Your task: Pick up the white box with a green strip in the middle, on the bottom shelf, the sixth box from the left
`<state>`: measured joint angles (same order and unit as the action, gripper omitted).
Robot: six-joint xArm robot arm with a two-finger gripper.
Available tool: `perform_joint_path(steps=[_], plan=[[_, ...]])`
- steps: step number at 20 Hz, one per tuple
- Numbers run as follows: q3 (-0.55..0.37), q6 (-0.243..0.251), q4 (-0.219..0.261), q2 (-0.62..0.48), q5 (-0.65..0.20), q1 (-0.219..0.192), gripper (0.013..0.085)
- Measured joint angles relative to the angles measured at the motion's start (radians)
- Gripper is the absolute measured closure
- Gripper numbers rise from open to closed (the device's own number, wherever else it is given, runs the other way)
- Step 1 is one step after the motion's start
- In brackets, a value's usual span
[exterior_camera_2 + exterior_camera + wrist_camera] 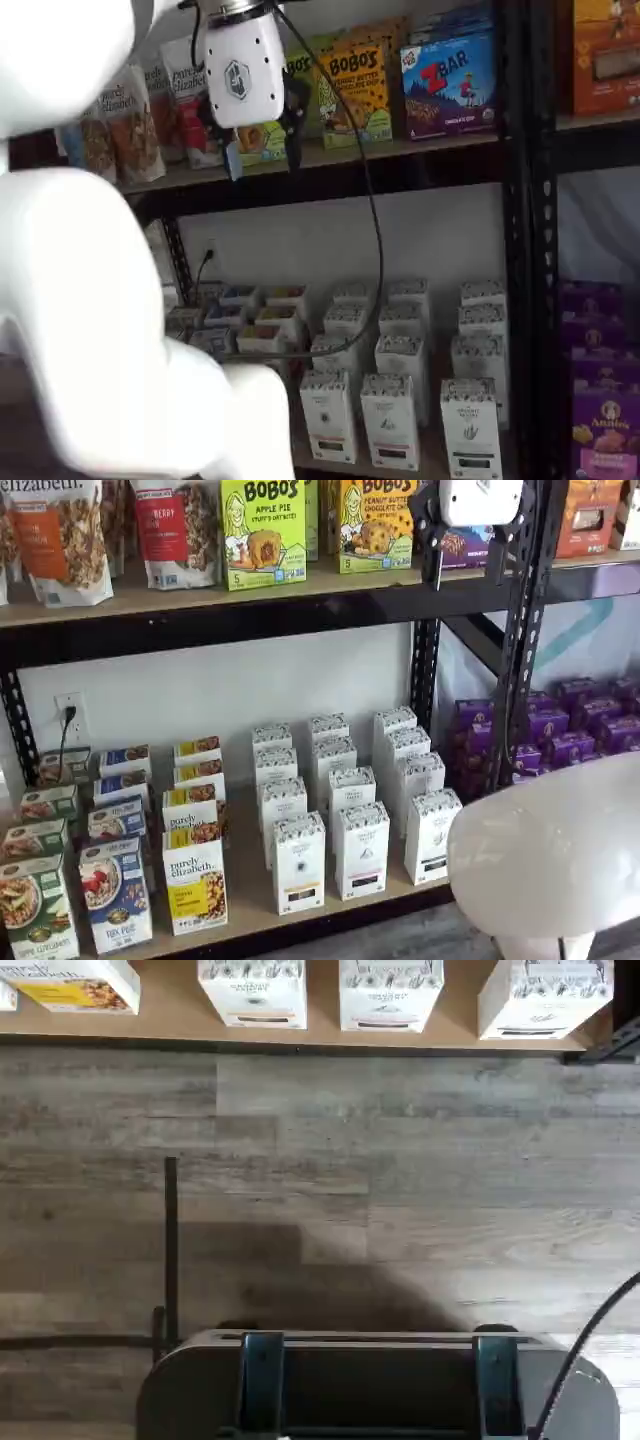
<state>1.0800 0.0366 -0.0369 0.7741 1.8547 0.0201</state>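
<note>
The white box (432,835) is the rightmost carton in the front row of the bottom shelf (330,912), with a speckled top and a short dark strip low on its face. It also shows in a shelf view (470,428) and in the wrist view (545,995). Two near-identical white cartons (298,865) (362,850) stand just left of it. My gripper (263,150) hangs high up at the level of the upper shelf, far above the white box. Its black fingers stand open with nothing between them. In a shelf view only the gripper's (467,555) white body and finger stubs show.
Granola and oat boxes (195,880) fill the bottom shelf's left part. Bobo's boxes (262,530) and bags stand on the upper shelf. A black upright (515,660) rises right of the white cartons, with purple boxes (570,730) beyond. My white arm (90,300) blocks the foreground.
</note>
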Motion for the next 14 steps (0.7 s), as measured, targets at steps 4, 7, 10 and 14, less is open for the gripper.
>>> perform_joint_path(steps=[4, 7, 10, 14], plan=[[-0.022, 0.002, 0.006, 0.024, -0.046, 0.004, 0.0130], [-0.021, -0.002, 0.003, 0.018, -0.049, -0.001, 0.0130], [-0.044, 0.006, 0.024, 0.022, -0.077, 0.013, 0.0130], [-0.104, 0.007, 0.046, 0.021, -0.149, 0.016, 0.0130]])
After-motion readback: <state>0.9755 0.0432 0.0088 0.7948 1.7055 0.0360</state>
